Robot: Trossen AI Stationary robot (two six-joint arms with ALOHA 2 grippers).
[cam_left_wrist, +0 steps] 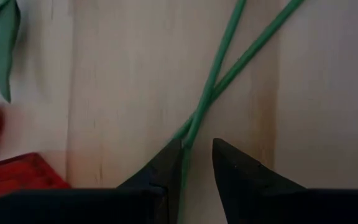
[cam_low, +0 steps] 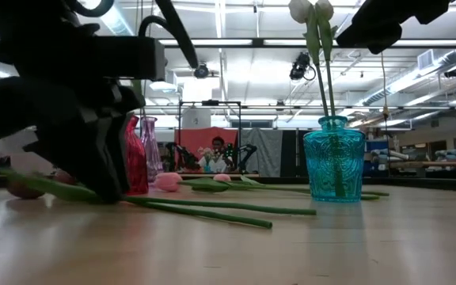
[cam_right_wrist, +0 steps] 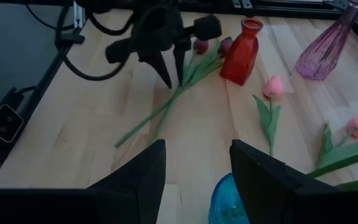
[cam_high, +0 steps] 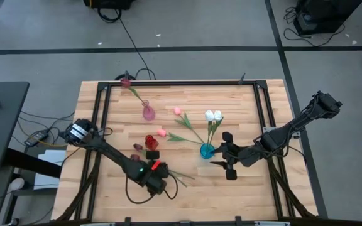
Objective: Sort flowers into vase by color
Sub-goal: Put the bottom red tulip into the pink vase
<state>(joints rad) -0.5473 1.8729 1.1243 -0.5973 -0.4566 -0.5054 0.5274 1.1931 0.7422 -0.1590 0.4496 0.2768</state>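
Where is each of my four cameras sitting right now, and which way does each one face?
High: above the table, straight down; both arms show, left claw low over stems, right claw beside the blue vase.
Low: at tabletop height, level into the room; the left arm looms dark in front of the red vase.
Left wrist: on the left arm, looking down at two crossed stems between its own fingertips.
Right wrist: on the right arm, looking across the table at the left arm; own open fingers show.
Shared: both wrist views see those crossed stems.
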